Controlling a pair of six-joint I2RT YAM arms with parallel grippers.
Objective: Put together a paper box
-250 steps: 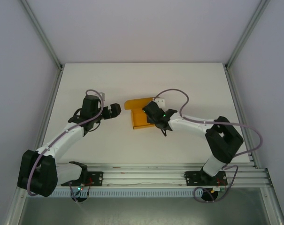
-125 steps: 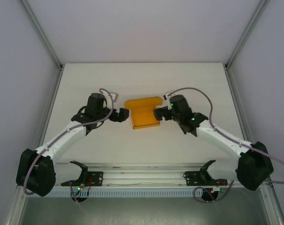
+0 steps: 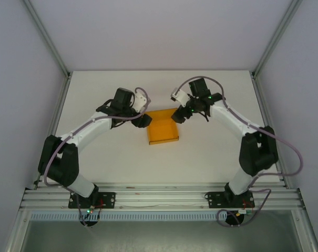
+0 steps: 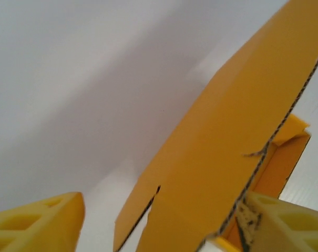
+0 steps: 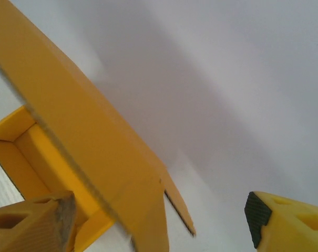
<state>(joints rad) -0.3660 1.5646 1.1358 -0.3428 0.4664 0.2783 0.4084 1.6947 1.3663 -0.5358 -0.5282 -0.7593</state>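
box (image 3: 163, 131) | arms swung from sides to rear corners | left end effector (image 3: 143, 119), right end effector (image 3: 181, 115) apart around rear flap | fold-in likely next

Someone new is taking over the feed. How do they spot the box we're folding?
On the white table, near its middle where the two arms meet, lies the paper box. It is a low, squarish open tray, with the left pincer and right pincer at its far corners. Its bright orange card stands out from the white table and the black-and-white arms.
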